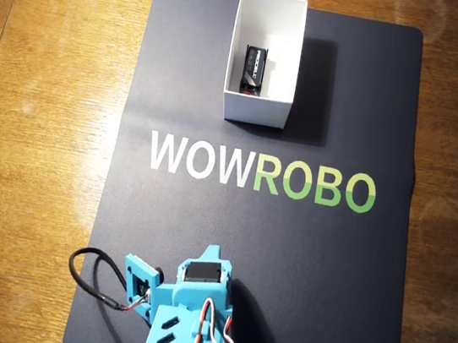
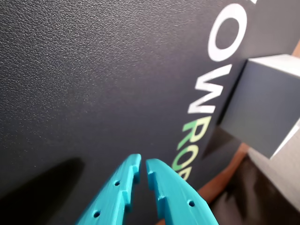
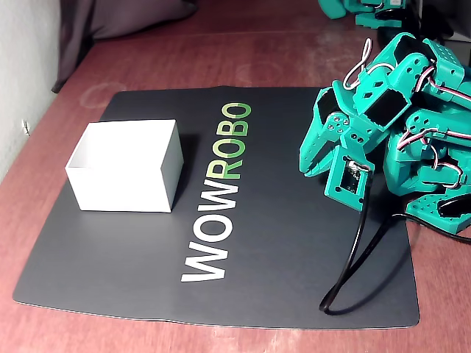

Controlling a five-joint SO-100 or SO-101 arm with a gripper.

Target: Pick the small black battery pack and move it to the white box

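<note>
The small black battery pack (image 1: 254, 68) lies inside the white box (image 1: 265, 57) at the far end of the black mat in the overhead view. The box also shows in the fixed view (image 3: 125, 175), where its walls hide the pack, and in the wrist view (image 2: 262, 108). My teal gripper (image 2: 142, 161) (image 3: 305, 168) is shut and empty, with only a thin slit between the fingertips. It hangs low over the mat, folded back near the arm's base, far from the box.
The black WOWROBO mat (image 1: 285, 256) lies on a wooden table (image 1: 41, 111). A black cable (image 3: 353, 257) loops from the wrist onto the mat beside the arm. Grey fabric (image 3: 132, 18) lies at the table's far corner in the fixed view.
</note>
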